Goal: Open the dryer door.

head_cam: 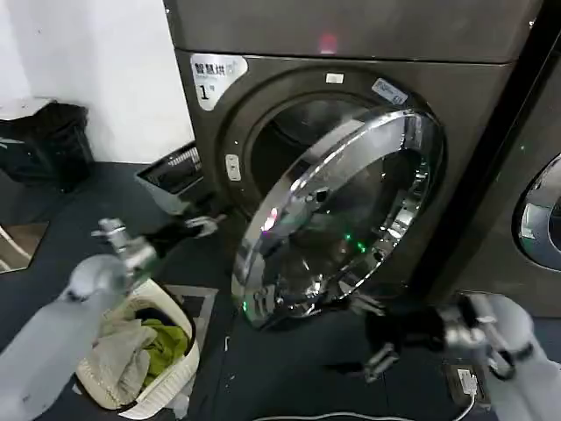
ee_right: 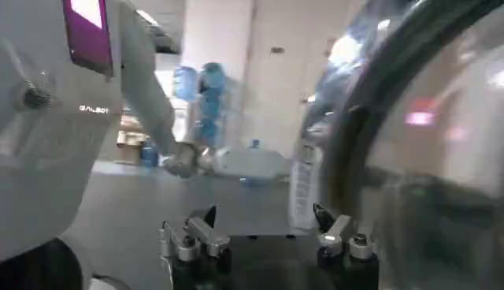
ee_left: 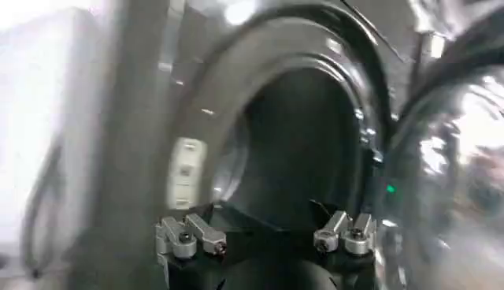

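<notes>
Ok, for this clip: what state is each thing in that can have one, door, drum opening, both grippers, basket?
dryer door: partly open, swung out from the machine front.
drum opening: uncovered, dark inside.
left gripper: open, holding nothing, beside the door's free edge.
right gripper: open, holding nothing, below the door's lower rim.
laundry basket: on the floor, holding clothes.

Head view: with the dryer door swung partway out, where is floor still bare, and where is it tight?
Bare dark floor lies between the black bin and the machine. It is crowded low down: the laundry basket sits under the left gripper, and the right gripper sits beneath the dryer door.
</notes>
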### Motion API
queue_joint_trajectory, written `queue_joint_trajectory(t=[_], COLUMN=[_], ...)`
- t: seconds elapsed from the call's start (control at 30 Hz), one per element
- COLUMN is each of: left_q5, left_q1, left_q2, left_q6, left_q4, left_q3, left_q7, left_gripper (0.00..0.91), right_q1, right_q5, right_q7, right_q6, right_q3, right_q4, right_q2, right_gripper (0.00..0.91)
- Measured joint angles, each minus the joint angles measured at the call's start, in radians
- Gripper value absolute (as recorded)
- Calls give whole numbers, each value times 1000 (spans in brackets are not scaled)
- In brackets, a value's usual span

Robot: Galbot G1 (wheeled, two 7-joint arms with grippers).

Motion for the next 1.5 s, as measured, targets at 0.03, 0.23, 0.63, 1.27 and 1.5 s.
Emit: queue_joint_trajectory(t=[0.03, 0.23, 0.63, 1.27, 1.5], left_q5=[11, 53, 22, -29, 46], left_q1=[-23, -104, -137, -296, -336], left_q2=[-13, -57, -65, -220, -367], left_q6=[0, -21, -52, -49, -62], left_q4=[2, -4, -100, -172, -64], left_q3=[28, 150, 319, 601, 649], left_q7=[21, 116, 87, -35, -93], left_gripper=[907, 907, 907, 907, 907], right_q1=[-18, -89, -203, -371, -409], right_q5=[0, -30, -90, -135, -134], right_q7=[24, 201, 979, 1350, 1360], right_q6=[7, -18, -158, -346, -352], right_q3=[51, 313, 648, 1176, 1285], right_q4=[-8, 14, 154, 25, 4], right_q2=[10, 77, 125, 63, 76], right_gripper=[907, 907, 907, 907, 907])
